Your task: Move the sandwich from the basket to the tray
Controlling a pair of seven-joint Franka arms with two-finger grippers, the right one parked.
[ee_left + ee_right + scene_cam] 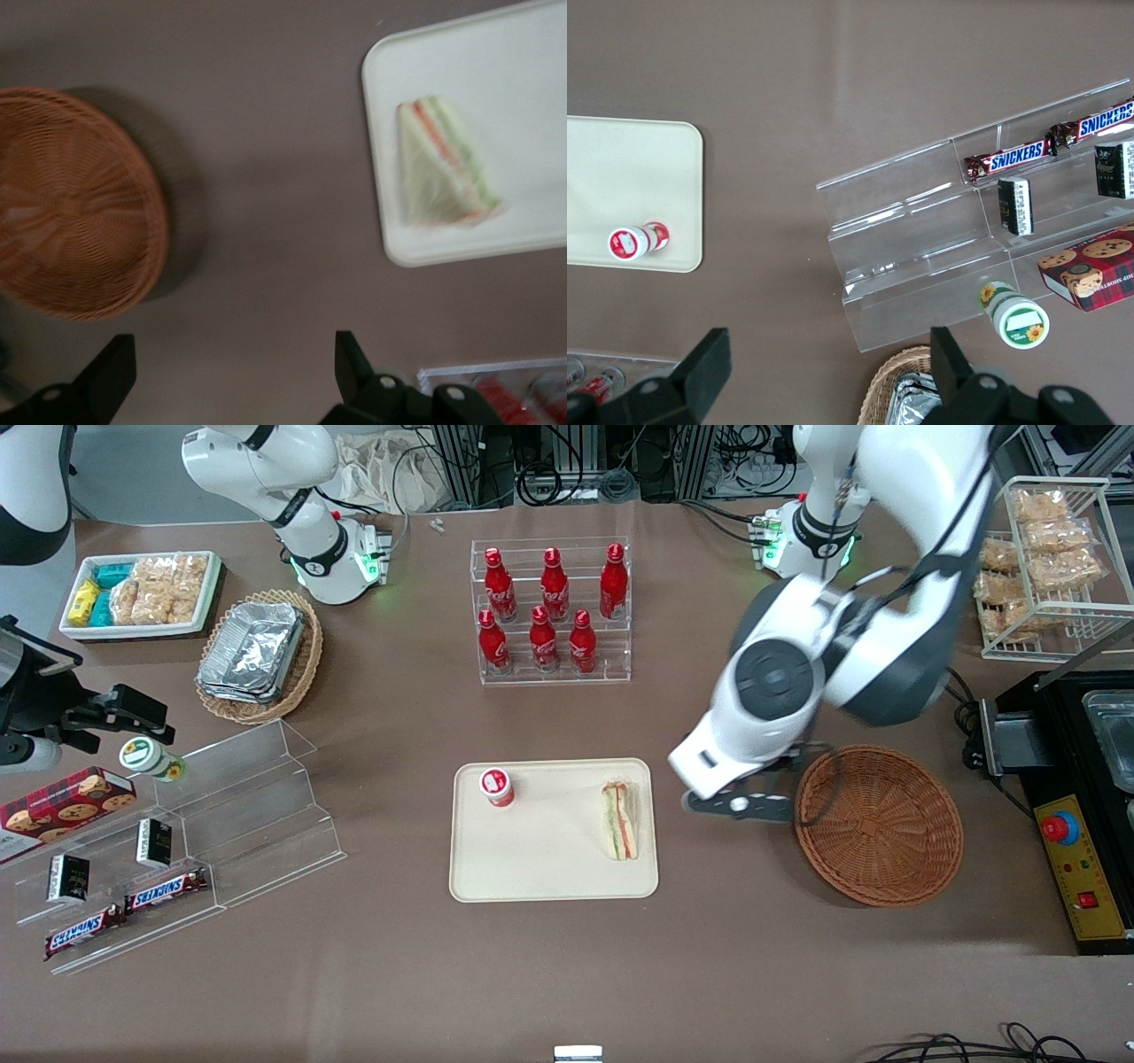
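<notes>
The sandwich (619,819), a pale wedge with orange and green layers, lies flat on the cream tray (549,872), at the tray's end nearest the working arm. It also shows in the left wrist view as the sandwich (443,164) on the tray (390,239). The reddish-brown wicker basket (877,824) (75,204) stands beside the tray and holds nothing. My left gripper (740,804) (232,372) hovers over bare table between tray and basket. It is open, with nothing between its fingers.
A small red-and-white cup (497,786) stands on the tray. An acrylic rack of red bottles (551,611) is farther from the camera. A paler basket of foil containers (257,657) and an acrylic shelf (221,824) lie toward the parked arm's end. A black control box (1076,859) flanks the basket.
</notes>
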